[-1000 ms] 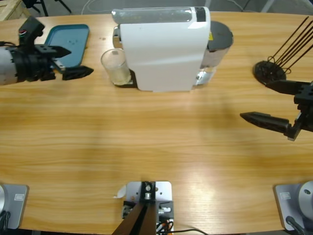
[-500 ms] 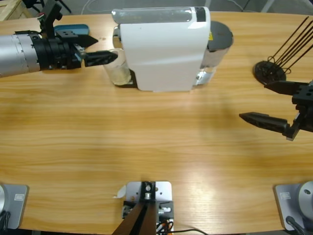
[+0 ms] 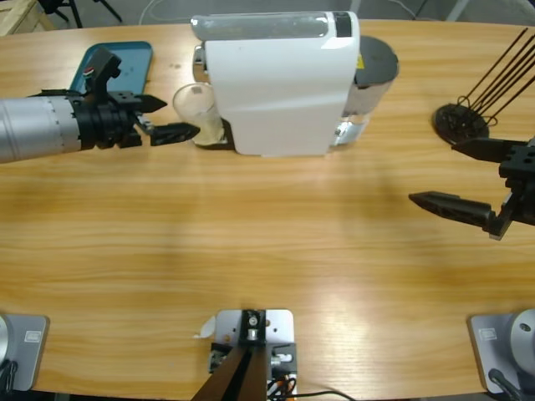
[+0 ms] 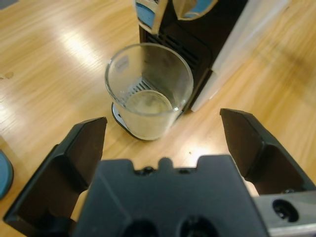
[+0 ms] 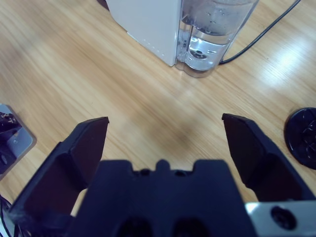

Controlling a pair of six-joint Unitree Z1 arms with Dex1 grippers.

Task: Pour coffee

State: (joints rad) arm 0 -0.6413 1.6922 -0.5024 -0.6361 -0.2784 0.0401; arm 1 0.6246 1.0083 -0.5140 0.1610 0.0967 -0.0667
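We've got the left gripper (image 3: 171,119) spread wide, just short of the glass (image 3: 199,114) holding the coffee (image 4: 147,104) under the white machine (image 3: 280,83); right gripper (image 3: 468,180) gapes empty.

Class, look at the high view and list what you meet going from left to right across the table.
Left hand → glass → white coffee machine → black wire rack → right hand.
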